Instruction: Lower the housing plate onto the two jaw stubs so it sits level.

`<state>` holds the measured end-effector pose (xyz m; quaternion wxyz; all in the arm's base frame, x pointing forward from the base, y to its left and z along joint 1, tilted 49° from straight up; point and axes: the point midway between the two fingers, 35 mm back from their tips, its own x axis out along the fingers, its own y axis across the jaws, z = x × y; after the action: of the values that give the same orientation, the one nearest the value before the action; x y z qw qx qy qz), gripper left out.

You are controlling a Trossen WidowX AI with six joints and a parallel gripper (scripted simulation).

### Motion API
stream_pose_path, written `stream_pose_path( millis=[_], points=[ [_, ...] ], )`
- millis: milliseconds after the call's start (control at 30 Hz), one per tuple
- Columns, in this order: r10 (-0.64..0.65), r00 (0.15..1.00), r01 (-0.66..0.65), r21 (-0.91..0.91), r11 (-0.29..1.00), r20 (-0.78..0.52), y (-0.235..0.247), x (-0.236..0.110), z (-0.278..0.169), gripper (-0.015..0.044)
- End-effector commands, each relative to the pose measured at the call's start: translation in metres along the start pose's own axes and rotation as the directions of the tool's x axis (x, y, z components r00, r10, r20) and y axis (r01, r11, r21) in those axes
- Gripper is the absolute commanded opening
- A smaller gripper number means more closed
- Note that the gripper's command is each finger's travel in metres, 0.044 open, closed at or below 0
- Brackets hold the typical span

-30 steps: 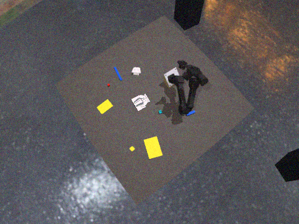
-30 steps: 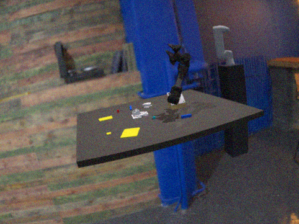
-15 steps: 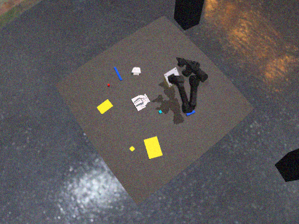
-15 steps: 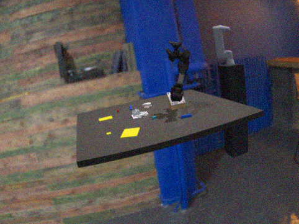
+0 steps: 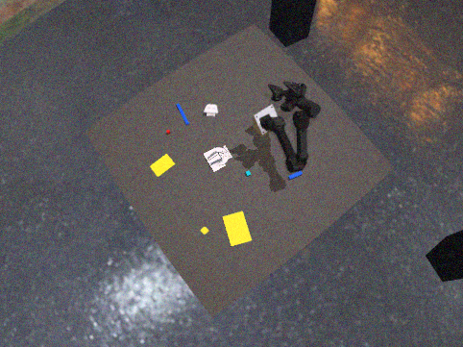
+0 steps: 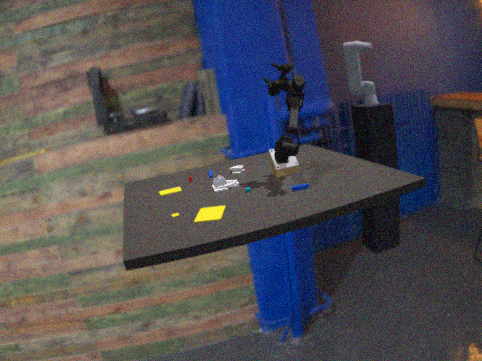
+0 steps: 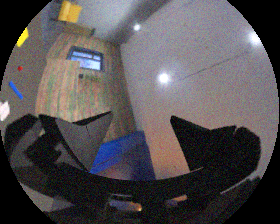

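A white assembly (image 5: 214, 161) (image 6: 227, 185) lies near the middle of the table, with dark slots on top and a raised grey-white part at one side. Which part of it is the housing plate, and whether that sits level, is too small to tell. A separate smaller white piece (image 5: 210, 109) (image 6: 237, 168), wide with a narrower foot, lies apart from it. My gripper (image 5: 277, 85) (image 6: 269, 72) (image 7: 143, 116) is open and empty, raised high above the table near the arm's base, well away from both white pieces. The jaws and pins cannot be told apart.
A large yellow tile (image 5: 237, 229) (image 6: 210, 213), another yellow block (image 5: 162, 164) (image 6: 170, 191) and a small yellow piece (image 5: 205, 230) lie around. Blue bars (image 5: 182, 114) (image 5: 295, 175), a red cube (image 5: 168, 132) and a teal cube (image 5: 248, 173) also lie on the table (image 5: 168, 207).
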<state>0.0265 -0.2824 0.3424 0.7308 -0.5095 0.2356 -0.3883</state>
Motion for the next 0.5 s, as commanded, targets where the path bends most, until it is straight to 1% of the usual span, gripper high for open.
stream_pose_path(
  millis=[0,467],
  points=[
    [0.032,0.999,-0.031,0.111,0.993,-0.01,0.005,0.01,-0.009,0.044],
    [0.144,0.989,-0.13,0.377,0.917,-0.009,0.029,0.041,-0.026,0.044]
  ],
)
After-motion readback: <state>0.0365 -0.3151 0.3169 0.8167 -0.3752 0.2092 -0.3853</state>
